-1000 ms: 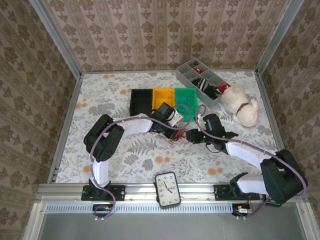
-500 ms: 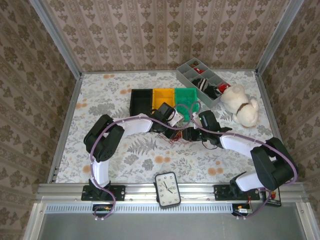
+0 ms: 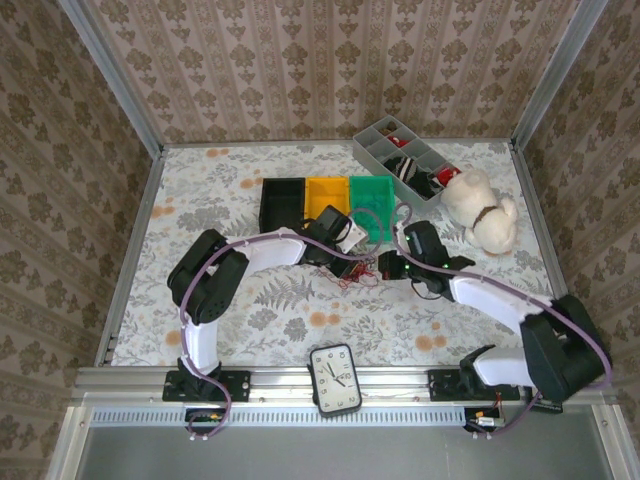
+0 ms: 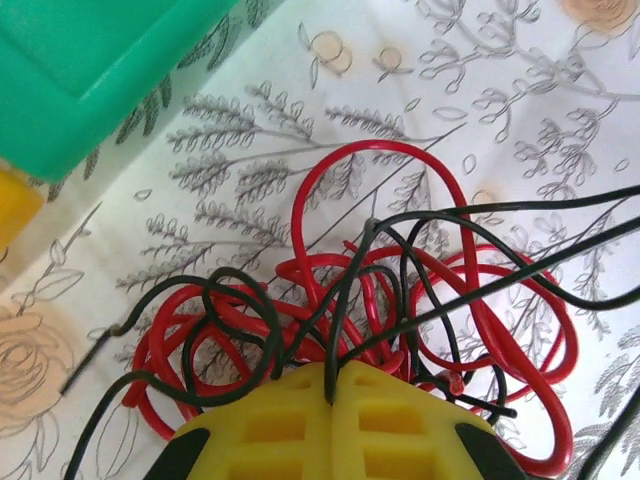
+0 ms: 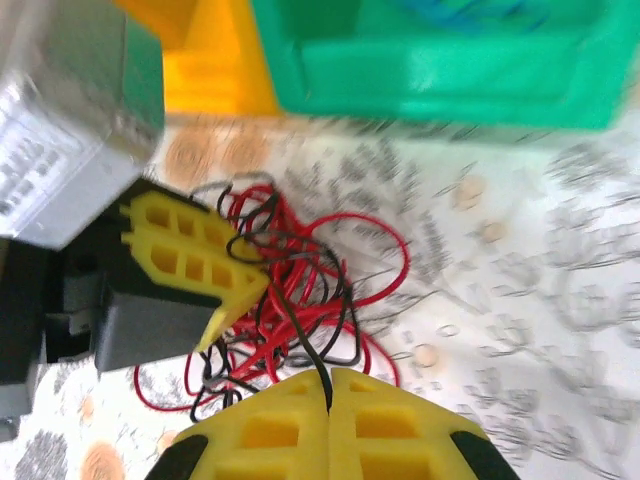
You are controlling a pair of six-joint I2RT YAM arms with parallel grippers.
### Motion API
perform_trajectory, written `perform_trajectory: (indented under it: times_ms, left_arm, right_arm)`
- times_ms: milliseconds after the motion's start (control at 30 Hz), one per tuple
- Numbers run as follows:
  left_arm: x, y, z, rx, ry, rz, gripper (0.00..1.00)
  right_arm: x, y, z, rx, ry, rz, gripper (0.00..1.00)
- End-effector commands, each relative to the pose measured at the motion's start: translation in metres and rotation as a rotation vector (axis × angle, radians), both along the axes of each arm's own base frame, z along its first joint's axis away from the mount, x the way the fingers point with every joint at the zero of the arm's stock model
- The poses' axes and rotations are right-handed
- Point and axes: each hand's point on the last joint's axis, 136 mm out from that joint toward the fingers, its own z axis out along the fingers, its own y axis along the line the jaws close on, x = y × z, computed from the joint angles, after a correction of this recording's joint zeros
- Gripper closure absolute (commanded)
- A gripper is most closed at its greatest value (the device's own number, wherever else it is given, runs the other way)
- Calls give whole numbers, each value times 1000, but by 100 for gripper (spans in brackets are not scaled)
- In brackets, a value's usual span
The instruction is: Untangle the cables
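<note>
A tangle of red cable (image 4: 430, 290) and black cable (image 4: 240, 300) lies on the floral table, in front of the green bin; from above it is a small bunch (image 3: 354, 277). My left gripper (image 4: 331, 382) is shut on a black strand that rises from the bunch. The right gripper (image 5: 327, 388) is also shut on a black strand, on the tangle's right side. In the right wrist view the left gripper's yellow fingers (image 5: 190, 255) sit against the bunch's left edge. From above, the left gripper (image 3: 345, 262) and right gripper (image 3: 386, 266) flank the tangle.
Black (image 3: 282, 200), yellow (image 3: 327, 194) and green (image 3: 372, 196) bins stand just behind the tangle. A grey divided tray (image 3: 402, 160) and a plush dog (image 3: 480, 208) are at the back right. A clock (image 3: 335, 378) rests at the front edge.
The right arm moved in to the left towards the tangle, then drew back to the right with its black strand. The left gripper barely moved.
</note>
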Motion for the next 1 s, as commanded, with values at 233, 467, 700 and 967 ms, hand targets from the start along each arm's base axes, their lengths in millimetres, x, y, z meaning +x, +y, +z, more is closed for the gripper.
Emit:
perform_trajectory:
  times_ms: [233, 467, 700, 967]
  left_arm:
    - [-5, 24, -27, 127, 31, 26, 100]
    - [-5, 25, -26, 124, 24, 30, 100]
    - [-5, 23, -25, 116, 26, 24, 100]
    - [-5, 24, -25, 119, 25, 24, 100]
  right_arm:
    - [-12, -169, 43, -230, -94, -668, 100]
    - [0, -149, 55, -64, -134, -562, 100]
    - [-6, -44, 13, 118, 38, -115, 64]
    - [-17, 4, -17, 121, 131, 68, 61]
